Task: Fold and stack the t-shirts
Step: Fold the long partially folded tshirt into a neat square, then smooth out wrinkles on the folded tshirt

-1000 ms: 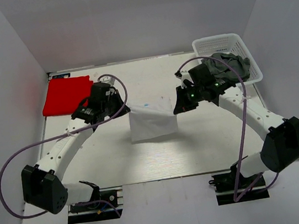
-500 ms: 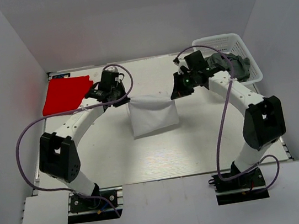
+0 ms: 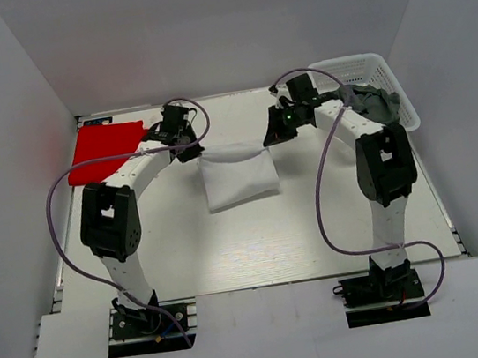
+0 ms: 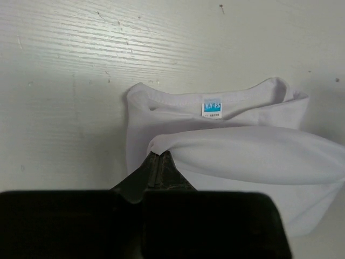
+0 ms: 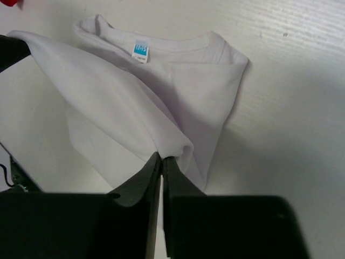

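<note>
The white t-shirt (image 3: 237,177) lies partly folded in the middle of the table, its collar and blue label toward the far side. My left gripper (image 3: 191,153) is shut on its far left corner (image 4: 157,145). My right gripper (image 3: 269,137) is shut on its far right corner (image 5: 180,148). Both hold that edge lifted over the collar (image 4: 213,97). The red t-shirt (image 3: 101,150) lies flat at the far left. The dark grey t-shirt (image 3: 373,105) lies crumpled in the basket at the far right.
The white lattice basket (image 3: 351,74) stands at the far right corner, close behind my right arm. Grey walls enclose the table on the left, right and back. Purple cables loop from both arms.
Both grippers have carried the held edge of the white t-shirt toward the far side, stretching the arms out. The shirt's lower half now lies folded up over itself, shorter than before.
</note>
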Available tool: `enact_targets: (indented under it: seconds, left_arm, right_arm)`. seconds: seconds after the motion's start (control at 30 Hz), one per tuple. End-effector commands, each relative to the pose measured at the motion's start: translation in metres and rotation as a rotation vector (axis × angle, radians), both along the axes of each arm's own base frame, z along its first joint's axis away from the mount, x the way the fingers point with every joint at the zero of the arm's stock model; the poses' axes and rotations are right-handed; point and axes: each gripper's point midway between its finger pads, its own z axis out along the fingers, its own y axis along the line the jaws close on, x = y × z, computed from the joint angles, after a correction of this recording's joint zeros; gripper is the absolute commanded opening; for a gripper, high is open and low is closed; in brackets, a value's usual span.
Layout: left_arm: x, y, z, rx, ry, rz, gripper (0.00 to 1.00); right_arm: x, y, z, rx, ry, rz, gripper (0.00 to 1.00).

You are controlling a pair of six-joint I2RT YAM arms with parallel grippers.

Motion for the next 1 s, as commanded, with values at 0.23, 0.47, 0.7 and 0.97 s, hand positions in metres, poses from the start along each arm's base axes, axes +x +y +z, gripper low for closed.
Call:
enact_targets:
  seconds: [0.23,0.47,0.7,0.97]
  left_arm:
    - [0.056,0.025,0.006,-0.013,-0.082,0.098,0.74]
    - [0.033,0.025,0.024,-0.049,-0.104,0.072,1.0]
    - [0.011,-0.017,0.047,-0.201,-0.163,-0.131,1.0]
    - [0.011,-0.042,-0.003,-0.283,-0.043,-0.207,1.0]
  right_arm:
    - [0.095,0.002,0.012,0.011,-0.354,-0.047,0.57]
    - [0.05,0.005,0.033,0.047,-0.372,0.044,0.62]
    - [-0.034,0.035,0.036,0.173,-0.274,0.174,0.9]
    - [-0.086,0.083,0.062,0.328,-0.364,0.324,0.9]
